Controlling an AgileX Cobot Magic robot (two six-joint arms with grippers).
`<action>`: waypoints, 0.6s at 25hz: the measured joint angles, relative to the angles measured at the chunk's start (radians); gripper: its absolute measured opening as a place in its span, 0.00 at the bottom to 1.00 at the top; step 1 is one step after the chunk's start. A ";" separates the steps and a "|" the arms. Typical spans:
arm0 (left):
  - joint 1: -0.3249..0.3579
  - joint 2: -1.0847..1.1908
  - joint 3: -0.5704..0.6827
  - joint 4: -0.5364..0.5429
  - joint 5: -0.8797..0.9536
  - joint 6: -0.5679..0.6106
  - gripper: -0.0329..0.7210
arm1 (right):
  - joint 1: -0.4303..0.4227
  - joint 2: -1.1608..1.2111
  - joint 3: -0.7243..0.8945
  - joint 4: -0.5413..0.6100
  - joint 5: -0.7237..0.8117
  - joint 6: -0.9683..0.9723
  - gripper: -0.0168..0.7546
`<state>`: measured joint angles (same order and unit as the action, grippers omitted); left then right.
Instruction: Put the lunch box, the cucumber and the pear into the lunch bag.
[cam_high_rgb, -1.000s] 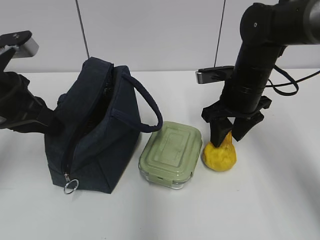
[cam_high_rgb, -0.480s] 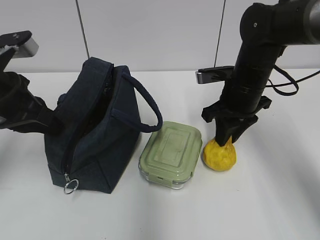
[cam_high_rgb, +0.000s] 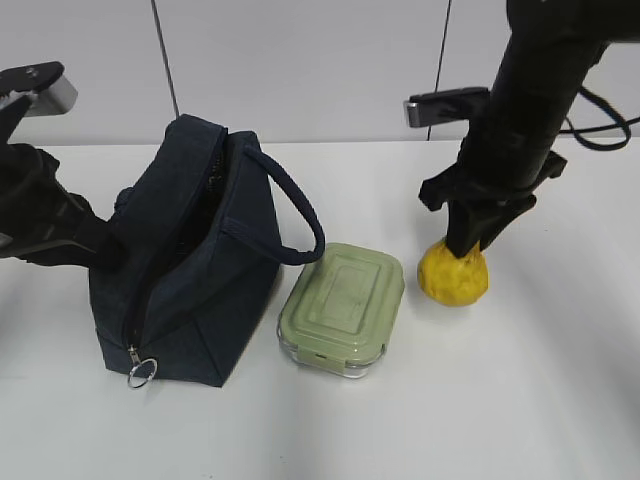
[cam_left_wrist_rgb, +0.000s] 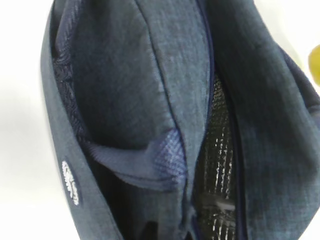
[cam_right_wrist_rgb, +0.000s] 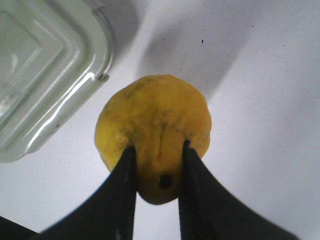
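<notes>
The yellow pear (cam_high_rgb: 455, 275) hangs by its narrow neck just above the table, right of the lunch box (cam_high_rgb: 342, 308). My right gripper (cam_high_rgb: 468, 245) is shut on that neck; in the right wrist view both black fingers press the pear (cam_right_wrist_rgb: 150, 115) at the right gripper (cam_right_wrist_rgb: 157, 150). The sage-lidded lunch box (cam_right_wrist_rgb: 40, 65) lies flat beside the navy lunch bag (cam_high_rgb: 190, 290), which stands unzipped with its top gaping. My left gripper (cam_high_rgb: 97, 247) is shut on the lunch bag's left edge. Up close I see the bag's fabric (cam_left_wrist_rgb: 125, 75) and its dark lining. The cucumber is out of view.
The bag's loop handle (cam_high_rgb: 300, 220) arches toward the lunch box. A silver zipper ring (cam_high_rgb: 141, 372) hangs at the bag's front corner. White table surface (cam_high_rgb: 520, 400) lies in front of and to the right of the pear.
My right gripper closed onto the pear's neck, then rose and shifted a little right, taking the pear with it. The left arm and the bag stayed still.
</notes>
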<state>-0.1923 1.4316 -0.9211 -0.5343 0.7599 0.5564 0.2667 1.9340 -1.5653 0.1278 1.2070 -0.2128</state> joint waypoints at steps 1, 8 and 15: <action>0.000 0.000 0.000 0.000 0.000 0.000 0.05 | 0.000 -0.024 -0.004 0.000 0.006 0.000 0.23; 0.000 0.000 0.000 0.001 0.000 0.000 0.05 | 0.013 -0.151 -0.082 0.200 0.019 -0.102 0.23; 0.000 0.000 0.000 0.001 0.000 0.000 0.05 | 0.207 -0.157 -0.171 0.313 -0.058 -0.148 0.23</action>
<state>-0.1923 1.4316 -0.9211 -0.5336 0.7599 0.5564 0.4735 1.7773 -1.7364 0.4405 1.1487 -0.3612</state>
